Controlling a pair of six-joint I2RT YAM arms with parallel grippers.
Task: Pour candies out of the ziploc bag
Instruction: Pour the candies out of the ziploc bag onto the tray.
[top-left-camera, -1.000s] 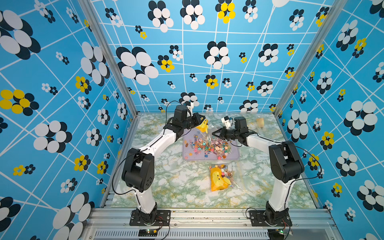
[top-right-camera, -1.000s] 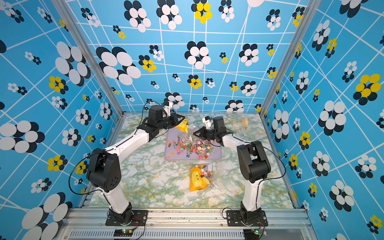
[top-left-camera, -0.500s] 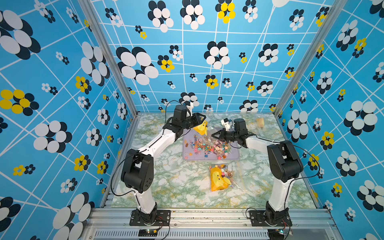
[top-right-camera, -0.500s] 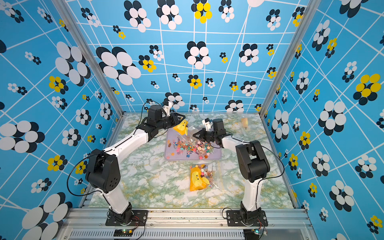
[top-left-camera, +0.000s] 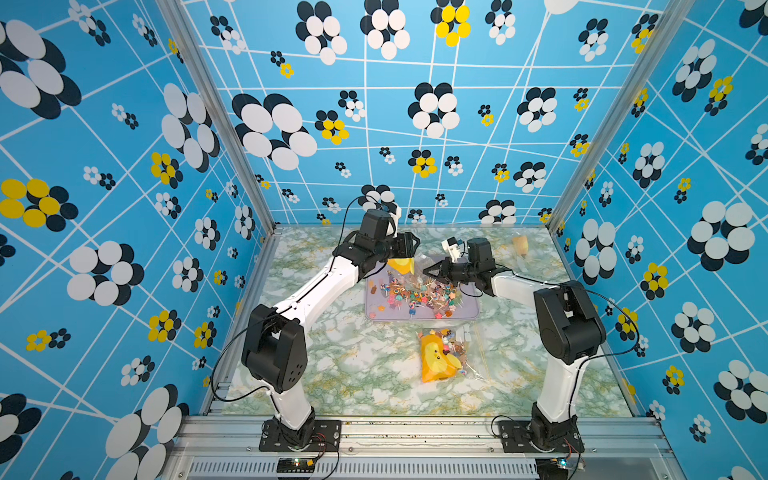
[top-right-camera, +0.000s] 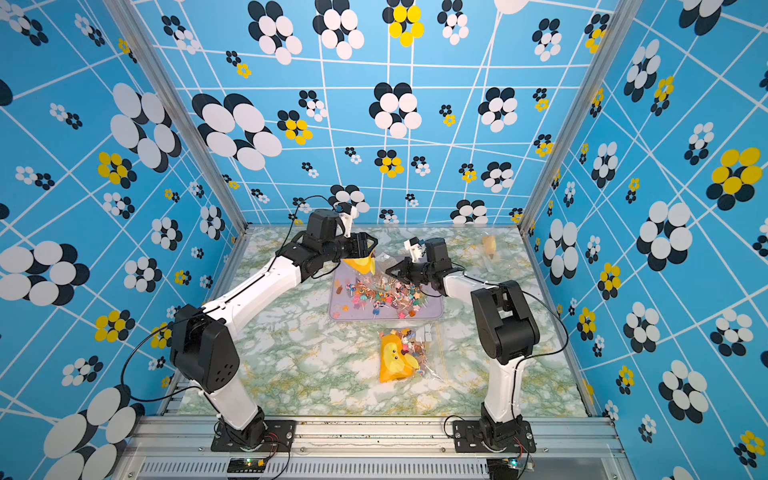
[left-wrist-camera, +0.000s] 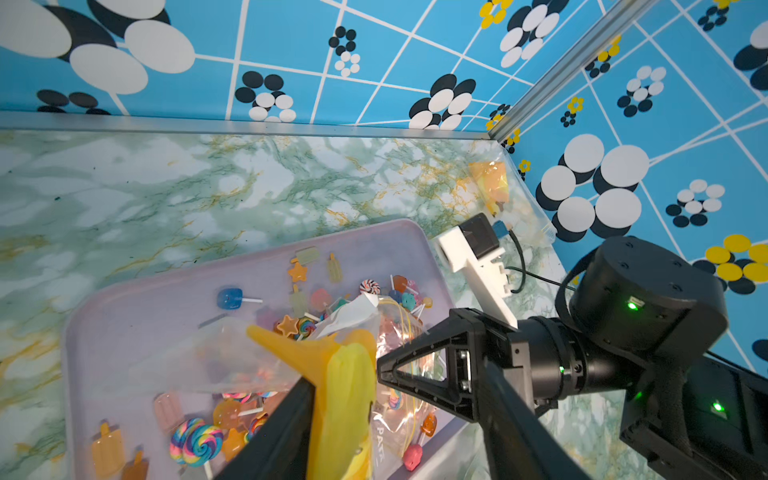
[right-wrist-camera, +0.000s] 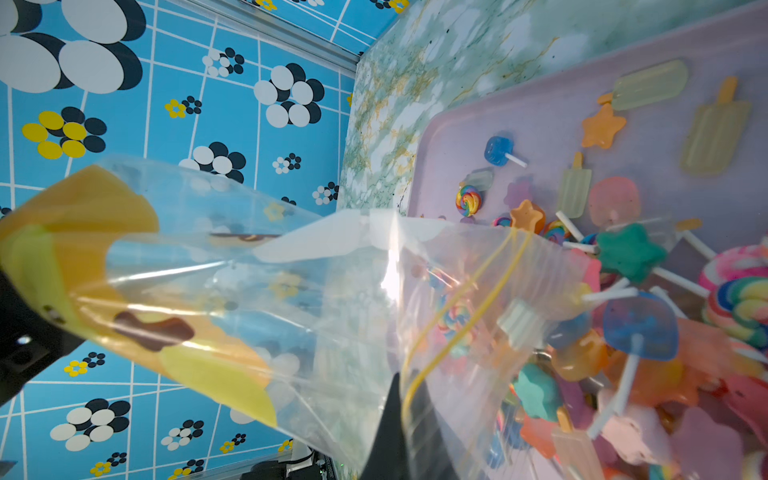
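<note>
The ziploc bag (top-left-camera: 402, 266) (top-right-camera: 360, 264) is clear with a yellow-orange printed bottom and hangs over the lilac tray (top-left-camera: 469, 313) (top-right-camera: 432, 312). My right gripper (top-left-camera: 428, 272) (top-right-camera: 390, 272) (right-wrist-camera: 401, 395) is shut on its clear mouth end, by the yellow zip line. My left gripper (top-left-camera: 409, 246) (top-right-camera: 366, 245) (left-wrist-camera: 395, 386) is open, and the bag's yellow bottom (left-wrist-camera: 345, 374) leans against one finger (left-wrist-camera: 286, 432). The candies (top-left-camera: 415, 297) (top-right-camera: 380, 297) (right-wrist-camera: 648, 332), mostly small lollipops, stars and ice-pops, lie heaped in the tray under the bag's mouth.
A second bag (top-left-camera: 440, 357) (top-right-camera: 399, 357) with sweets inside lies flat on the marble table in front of the tray. Another bag (top-left-camera: 521, 245) (top-right-camera: 489, 245) (left-wrist-camera: 490, 187) lies at the back right corner. Blue patterned walls close three sides.
The left gripper's jaws have spread apart and let go of the bag's yellow bottom, which has sagged a little. The right gripper stays shut on the mouth end.
</note>
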